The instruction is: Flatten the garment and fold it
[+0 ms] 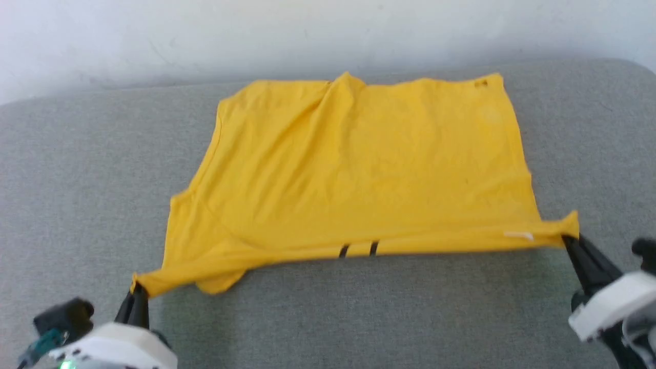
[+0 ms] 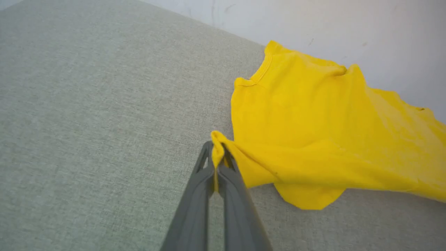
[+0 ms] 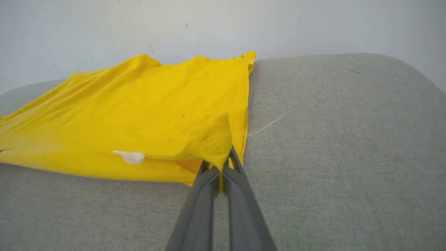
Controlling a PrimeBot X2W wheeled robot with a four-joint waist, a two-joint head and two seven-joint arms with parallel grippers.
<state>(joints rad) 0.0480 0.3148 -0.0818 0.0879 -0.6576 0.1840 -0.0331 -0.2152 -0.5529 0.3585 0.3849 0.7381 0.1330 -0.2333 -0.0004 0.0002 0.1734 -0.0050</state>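
Nearest me, the garment (image 1: 359, 169) has its near edge strung between my two grippers. I judge I hold it this way to pull that edge straight and draw the wrinkles out of the cloth before any fold. The far part lies on the grey cushion (image 1: 77, 169) and serves as an anchor.

My left gripper (image 1: 137, 296) is toward the cushion's near left corner. Its fingers are pinched together on a bunched corner of yellow cloth, which pokes up between the tips in the left wrist view. My right gripper (image 1: 568, 238) is toward the near right and a little farther in. It is clamped just as tightly on the opposite corner.

Between them the edge runs taut and looks slightly lifted off the cushion. Two short black stripes (image 1: 359, 249) show near its middle, and a white tag (image 1: 518, 236) sits close to my right grip. A loose flap (image 1: 220, 282), likely a sleeve, sags beside my left grip.

Beyond that edge the body spreads across the middle of the cushion, mostly smooth. Soft creases run toward a raised ridge (image 1: 347, 79) at the far edge. A small hole (image 1: 480, 83) sits by the far right corner. That edge lies close to the cushion's back edge, under the white wall (image 1: 328, 36).
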